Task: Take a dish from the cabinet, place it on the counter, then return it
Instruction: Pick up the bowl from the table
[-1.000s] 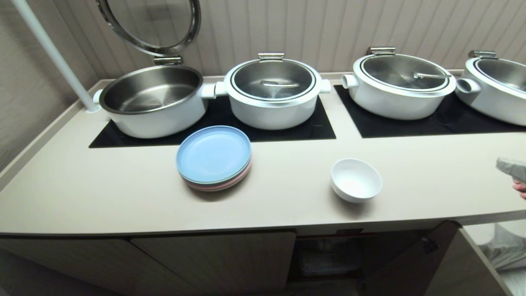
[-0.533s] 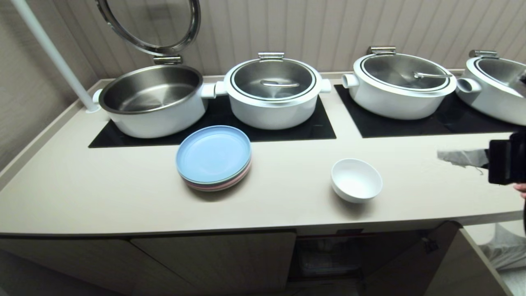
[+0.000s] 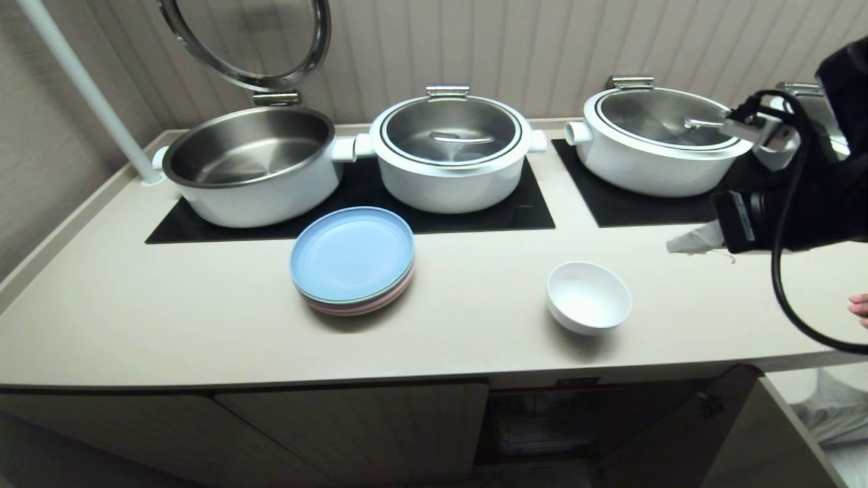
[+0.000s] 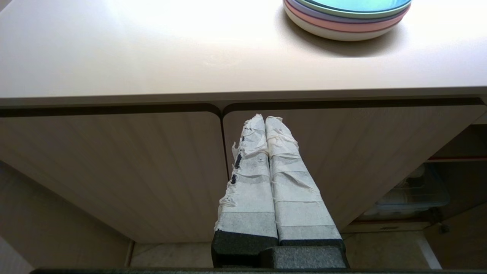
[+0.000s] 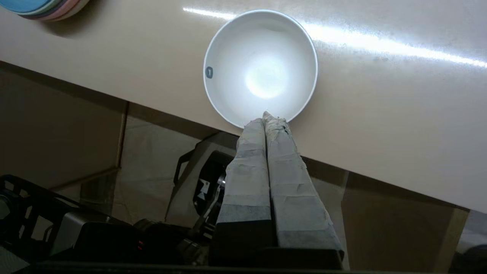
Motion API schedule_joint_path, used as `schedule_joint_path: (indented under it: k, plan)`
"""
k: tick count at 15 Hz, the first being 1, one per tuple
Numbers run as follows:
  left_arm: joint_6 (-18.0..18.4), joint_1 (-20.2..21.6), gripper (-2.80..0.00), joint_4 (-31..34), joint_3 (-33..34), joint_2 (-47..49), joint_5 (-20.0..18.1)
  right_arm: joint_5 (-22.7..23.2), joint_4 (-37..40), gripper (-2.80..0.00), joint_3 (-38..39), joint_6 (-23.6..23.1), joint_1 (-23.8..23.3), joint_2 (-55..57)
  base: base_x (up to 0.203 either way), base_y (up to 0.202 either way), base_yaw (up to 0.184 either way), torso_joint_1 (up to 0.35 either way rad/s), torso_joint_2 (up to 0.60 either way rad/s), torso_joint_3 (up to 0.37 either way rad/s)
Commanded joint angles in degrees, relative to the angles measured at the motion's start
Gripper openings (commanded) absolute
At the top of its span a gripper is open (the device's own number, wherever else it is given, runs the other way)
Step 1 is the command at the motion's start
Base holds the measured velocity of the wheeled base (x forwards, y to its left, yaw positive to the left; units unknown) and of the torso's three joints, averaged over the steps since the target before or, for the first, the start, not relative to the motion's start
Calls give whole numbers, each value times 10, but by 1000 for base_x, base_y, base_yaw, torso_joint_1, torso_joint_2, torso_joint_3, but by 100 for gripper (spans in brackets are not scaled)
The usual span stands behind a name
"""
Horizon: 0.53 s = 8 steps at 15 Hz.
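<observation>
The dish, a small white bowl, stands upright and empty on the beige counter near its front edge. My right gripper hovers above the counter to the right of the dish, apart from it, its taped fingers shut on nothing. The right wrist view looks down into the dish, with the shut right gripper pointing at its rim. The cabinet below the dish stands open. My left gripper is parked low before the closed cupboard doors, shut and empty.
A stack of pastel plates lies left of the dish. Several big white pots sit on black cooktop panels at the back, the leftmost with its lid up. A person's hand shows at the right edge. The cabinet door hangs open.
My right arm has come into the head view from the right edge, sinking and reaching left towards the dish. The dish and plates have not moved.
</observation>
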Motion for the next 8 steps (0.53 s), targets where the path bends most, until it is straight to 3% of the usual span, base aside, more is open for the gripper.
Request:
schedule_joint_path:
  k: [1, 5, 8]
  plan:
    - [0, 0, -280, 0, 0, 0, -1, -10, 80, -280, -91, 0, 8, 75, 0, 0, 0, 0, 0, 0]
    - [0, 0, -280, 0, 0, 0, 0, -59, 196, -280, -221, -7, 24, 165, 0, 0, 0, 0, 0, 0]
    - [0, 0, -280, 0, 0, 0, -1, -83, 209, -280, -230, -32, 32, 201, 0, 0, 0, 0, 0, 0]
